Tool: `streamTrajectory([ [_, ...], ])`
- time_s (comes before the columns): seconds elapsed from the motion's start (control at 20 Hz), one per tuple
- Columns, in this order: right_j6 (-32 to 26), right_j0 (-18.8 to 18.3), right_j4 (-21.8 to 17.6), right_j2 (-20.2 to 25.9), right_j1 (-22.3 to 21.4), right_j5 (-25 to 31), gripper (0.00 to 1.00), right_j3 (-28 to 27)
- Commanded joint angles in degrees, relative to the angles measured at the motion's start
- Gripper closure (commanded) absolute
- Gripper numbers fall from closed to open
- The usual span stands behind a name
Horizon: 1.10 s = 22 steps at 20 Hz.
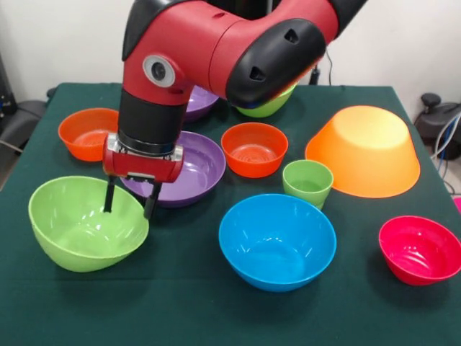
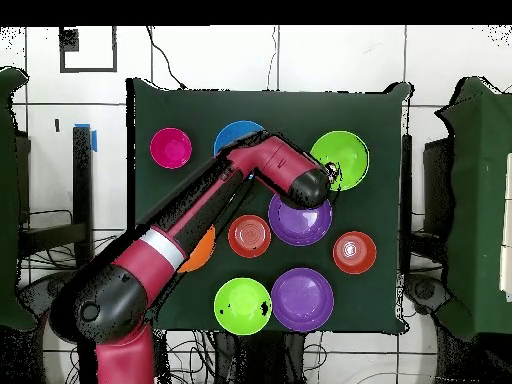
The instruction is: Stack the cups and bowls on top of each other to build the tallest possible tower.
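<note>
Progress: nothing stacked yet; every bowl and the cup (image 1: 307, 183) sit singly on the surface (image 1: 180, 303).
Jaws: gripper (image 1: 130, 199) open, straddling the rim of the tilted green bowl (image 1: 85, 225) near the front view's lower-left corner.
Remaining: all stacking.
Materials: glossy moulded plastic, round, tapered; orange-yellow bowl (image 1: 366, 150) lies inverted; cloth matte dark green.

A square table (image 1: 187, 317) draped in dark green cloth fills most of the front view. Behind its far edge stands a plain white wall (image 1: 65, 43). In the overhead view, a white tiled floor with dark grout lines (image 2: 450, 60) surrounds the table, and tangled black cables (image 2: 30, 255) lie off its left edge and below its bottom edge.
</note>
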Motion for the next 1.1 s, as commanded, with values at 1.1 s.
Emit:
streamTrajectory([
  [1.1,0.01,8.95,0.26,4.86,-15.58,-20.70,0.00,8.26],
])
